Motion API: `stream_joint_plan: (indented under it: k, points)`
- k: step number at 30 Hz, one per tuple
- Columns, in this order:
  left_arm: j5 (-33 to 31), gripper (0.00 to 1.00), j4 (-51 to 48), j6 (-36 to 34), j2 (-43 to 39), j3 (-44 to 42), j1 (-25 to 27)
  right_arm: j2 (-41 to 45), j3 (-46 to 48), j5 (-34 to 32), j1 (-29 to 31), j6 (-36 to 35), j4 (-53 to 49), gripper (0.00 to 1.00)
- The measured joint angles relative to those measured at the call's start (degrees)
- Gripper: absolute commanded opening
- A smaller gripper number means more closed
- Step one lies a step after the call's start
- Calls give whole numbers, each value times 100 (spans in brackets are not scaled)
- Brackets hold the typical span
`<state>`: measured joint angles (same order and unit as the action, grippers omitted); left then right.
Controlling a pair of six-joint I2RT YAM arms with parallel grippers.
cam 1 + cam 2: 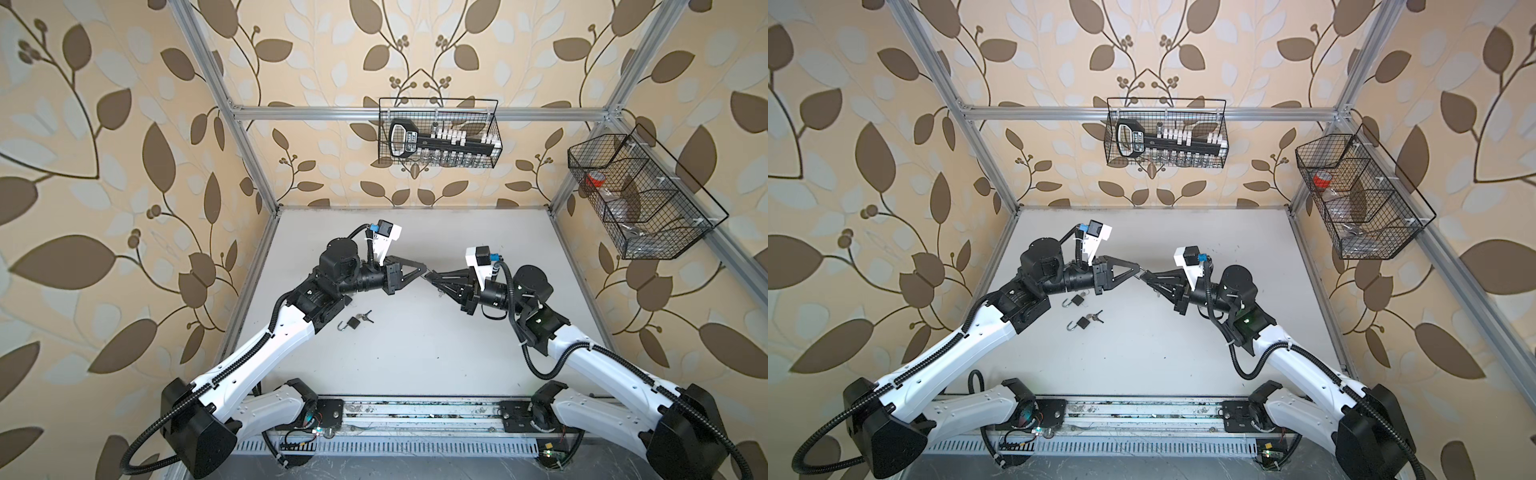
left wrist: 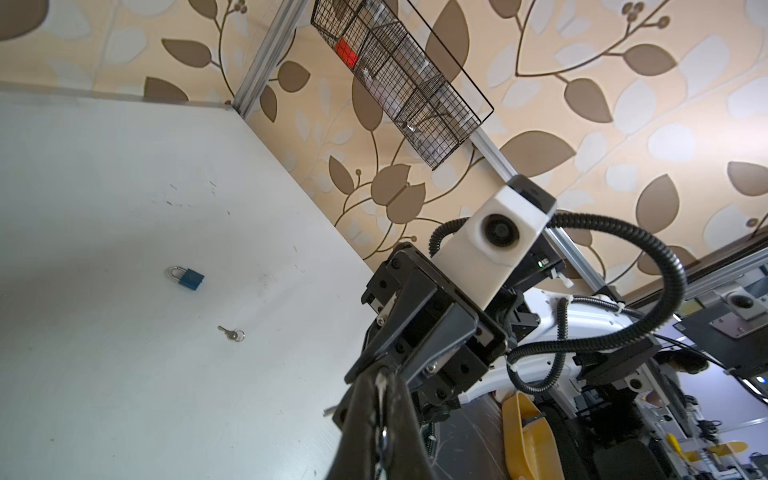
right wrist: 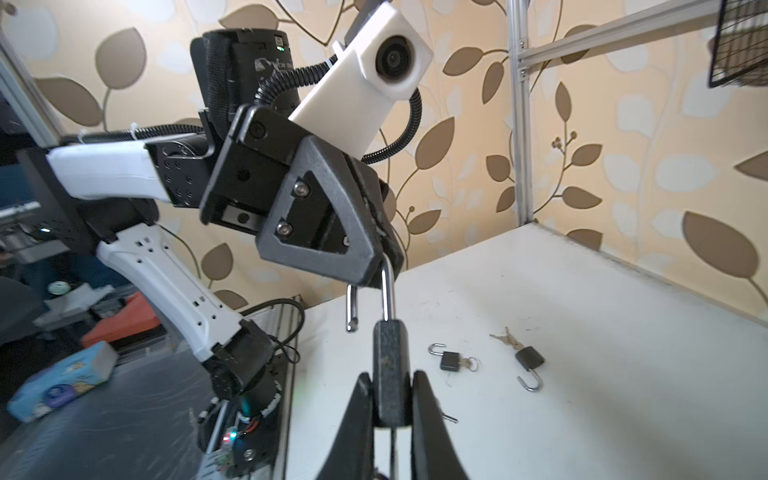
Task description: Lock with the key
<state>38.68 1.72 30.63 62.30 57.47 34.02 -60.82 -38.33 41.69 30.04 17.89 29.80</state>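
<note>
Padlock (image 3: 388, 357) was up in the air, the table (image 1: 415, 353) lying well below it, and both arms had a piece of it. Right gripper (image 3: 391, 380) was clamped on the black body, one finger pressed flat to each side. Left gripper (image 3: 384, 259) was pinched tight on the bend of the shackle (image 3: 388, 291), just above that body. In both top views the two grippers met tip to tip at the padlock.

But look at that shackle: it stood open! One leg sat in the body, while the free end (image 3: 352, 320) hung loose just beside the padlock, out of its hole.

By my reading, the pick-up was done and the locking was not. The free end had yet to be swung over its hole and pushed home, and then came the key business. Whether a key sat in this padlock I couldn't tell, as its keyhole end was hidden between the right fingers.

Below the padlock, towards the left arm, lay a spare padlock (image 3: 450, 360) with a key (image 3: 469, 363) at it. A second spare (image 3: 529, 358) lay there with a bunch of keys (image 3: 505, 338), and both spares were open too. A blue padlock (image 2: 189, 279), seemingly shut, and a loose key (image 2: 230, 333) lay well apart from the padlock.
</note>
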Motion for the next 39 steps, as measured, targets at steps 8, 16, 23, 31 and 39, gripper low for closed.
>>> stream_joint_plan:
  k: [8, 16, 23, 31, 39]
  points:
    - [-15, 0, -345, -562, -378, 245, 15, -236, -605, 1060, -92, 907, -68, 0]
    - [415, 0, -396, -911, -323, 463, 13, -236, -874, 1561, -127, 1539, -144, 0]
    - [695, 0, -229, -977, -348, 498, 13, -236, -1117, 1943, -136, 2076, -184, 0]
    - [942, 0, 20, -968, -308, 498, 13, -238, -1226, 2203, -164, 2549, -131, 0]
    - [1152, 0, 120, -966, -153, 553, -4, -238, -1226, 2286, -205, 2730, -133, 0]
